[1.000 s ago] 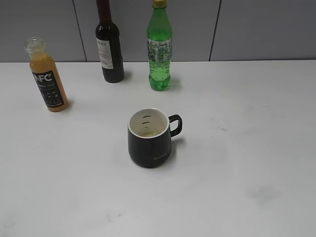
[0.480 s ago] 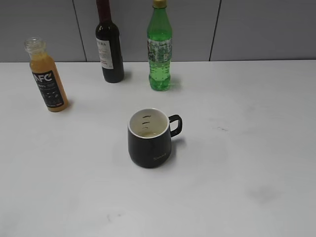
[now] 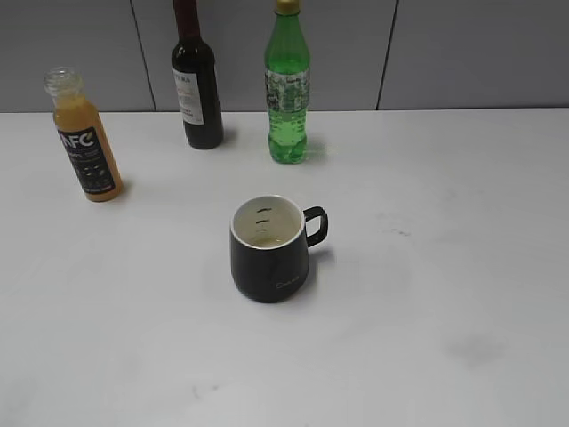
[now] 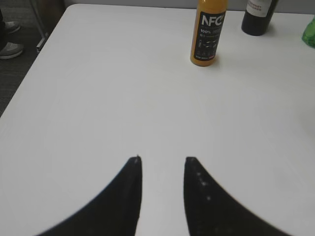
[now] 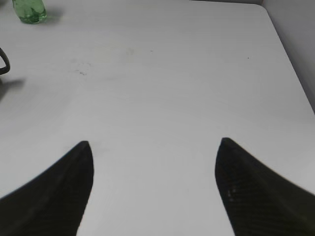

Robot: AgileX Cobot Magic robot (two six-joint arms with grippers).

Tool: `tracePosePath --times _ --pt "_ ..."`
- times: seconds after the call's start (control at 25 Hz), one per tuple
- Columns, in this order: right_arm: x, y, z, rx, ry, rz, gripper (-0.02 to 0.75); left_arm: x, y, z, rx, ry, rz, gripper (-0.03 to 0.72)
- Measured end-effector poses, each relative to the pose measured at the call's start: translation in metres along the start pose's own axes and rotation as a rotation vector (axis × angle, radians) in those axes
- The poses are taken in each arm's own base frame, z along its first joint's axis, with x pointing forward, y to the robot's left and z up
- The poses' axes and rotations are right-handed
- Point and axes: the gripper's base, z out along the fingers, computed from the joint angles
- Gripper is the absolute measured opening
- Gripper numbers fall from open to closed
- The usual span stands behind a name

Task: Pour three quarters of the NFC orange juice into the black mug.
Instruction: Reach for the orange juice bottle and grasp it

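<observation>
The NFC orange juice bottle (image 3: pixel 84 138) stands uncapped at the far left of the white table (image 3: pixel 444 267), nearly full. It also shows in the left wrist view (image 4: pixel 209 34), far ahead of my left gripper (image 4: pixel 164 160). That gripper is open, empty and well above bare table. The black mug (image 3: pixel 269 249) stands mid-table with its handle to the right and a pale yellowish bottom inside. Only its handle (image 5: pixel 4 61) shows at the left edge of the right wrist view. My right gripper (image 5: pixel 155 142) is wide open and empty over bare table. Neither gripper shows in the exterior view.
A dark wine bottle (image 3: pixel 197 80) and a green soda bottle (image 3: pixel 287 89) stand at the back by the grey wall. The table's left edge (image 4: pixel 29 64) drops to the floor. A wall edge (image 5: pixel 295 44) lies at the far right.
</observation>
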Motion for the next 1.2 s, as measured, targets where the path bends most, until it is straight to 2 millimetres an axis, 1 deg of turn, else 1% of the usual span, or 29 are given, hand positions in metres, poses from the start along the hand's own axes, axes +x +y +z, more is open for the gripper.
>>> tracePosePath --times 0.6,0.64,0.68,0.8,0.84,0.96,1.2 --pt "0.0 0.0 0.0 0.0 0.0 0.0 0.585 0.0 0.0 0.0 0.0 0.0 0.0 0.242" --pt "0.0 0.0 0.0 0.0 0.0 0.0 0.585 0.0 0.0 0.0 0.0 0.0 0.0 0.263" --pt "0.0 0.0 0.0 0.0 0.0 0.0 0.585 0.0 0.0 0.0 0.0 0.0 0.0 0.309" --pt "0.0 0.0 0.0 0.0 0.0 0.0 0.585 0.0 0.0 0.0 0.0 0.0 0.0 0.556" --pt "0.0 0.0 0.0 0.0 0.0 0.0 0.585 0.0 0.0 0.0 0.0 0.0 0.0 0.596" --pt "0.0 0.0 0.0 0.0 0.0 0.0 0.585 0.0 0.0 0.0 0.0 0.0 0.0 0.636" --pt "0.0 0.0 0.0 0.0 0.0 0.0 0.585 0.0 0.0 0.0 0.0 0.0 0.0 0.647"
